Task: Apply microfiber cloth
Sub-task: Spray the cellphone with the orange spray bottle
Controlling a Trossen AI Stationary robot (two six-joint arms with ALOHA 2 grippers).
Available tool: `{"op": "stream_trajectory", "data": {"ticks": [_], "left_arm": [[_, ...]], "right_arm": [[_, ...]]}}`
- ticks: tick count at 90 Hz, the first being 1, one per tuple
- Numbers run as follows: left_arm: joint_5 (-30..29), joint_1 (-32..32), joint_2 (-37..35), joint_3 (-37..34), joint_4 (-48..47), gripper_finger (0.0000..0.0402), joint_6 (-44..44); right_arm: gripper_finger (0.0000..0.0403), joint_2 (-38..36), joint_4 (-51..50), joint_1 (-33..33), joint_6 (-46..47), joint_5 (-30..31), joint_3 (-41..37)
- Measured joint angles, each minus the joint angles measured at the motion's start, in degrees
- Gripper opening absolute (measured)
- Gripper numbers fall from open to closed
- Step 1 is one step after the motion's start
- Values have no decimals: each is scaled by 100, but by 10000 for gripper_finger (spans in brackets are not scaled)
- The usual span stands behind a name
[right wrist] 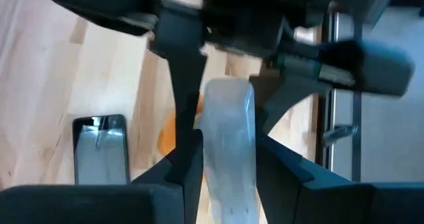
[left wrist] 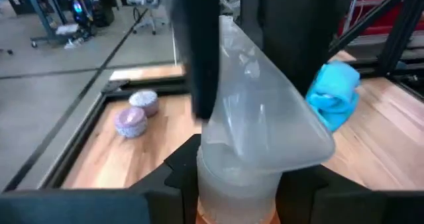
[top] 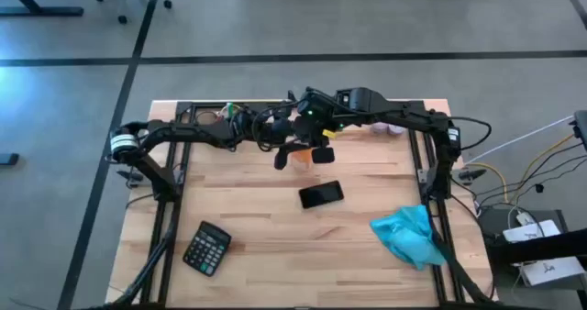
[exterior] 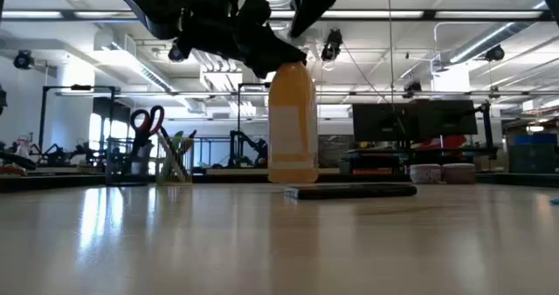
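High view. Worktop (top: 275, 218): light wood planks inside a black frame. My left fingers (top: 282, 156) and my right fingers (top: 316, 152) meet near the far middle of the worktop, over an orange bottle (top: 301, 158) largely hidden beneath them. Phone (top: 321, 195): black, flat, just nearer than the bottle. Calculator (top: 207, 249): black, near-left area, well apart from the rest. Microfiber cloth (top: 409, 236): turquoise, crumpled, at the near-right edge beside the frame post; its long axis runs slantwise from the middle of the worktop toward the near-right corner, the narrower end pointing at that corner. Open plank lies between phone and cloth, and across the whole near middle.

Low view. Bottle (exterior: 293, 125) upright, orange body, both dark arms crowding its top. Phone (exterior: 349, 190) lies flat in front of its base. Bare worktop fills the foreground. Cloth almost wholly outside this picture, a sliver showing at the right edge.

Left wrist view. My left fingers close on the bottle's white top (left wrist: 255, 128) from either side. Cloth (left wrist: 334, 95) lies beyond on the wood, near the black frame. Two small round lilac objects (left wrist: 136, 114) sit by the far frame rail.

Right wrist view. My right fingers press the white top (right wrist: 228, 134) on both sides, gripping it. Phone (right wrist: 101, 148) lies flat on the planks below. The other arm's dark parts cross above.
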Motion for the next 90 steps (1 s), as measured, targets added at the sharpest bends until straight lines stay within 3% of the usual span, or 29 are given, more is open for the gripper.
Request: {"op": "stream_trajectory", "data": {"ticks": [32, 43, 56, 67, 90], "left_arm": [[-104, -367, -443, -286, -599, 116, -75], [-419, -603, -1005, -679, -849, 116, -126], [-907, -920, -1886, -1405, -890, 119, -103], [-1358, -1252, -2568, -2098, -581, 123, -371], [-1375, -2018, -3092, -3219, 604, 126, -868]], "right_arm": [[186, -664, -525, 277, 709, -68, 44], [189, -791, -1149, 514, 1332, -118, -159], [180, -844, -1238, 866, 2243, -54, -934], [169, -867, -688, 1267, 2732, -89, -1870], [131, -839, 1512, 1813, 3872, -92, -3672]]}}
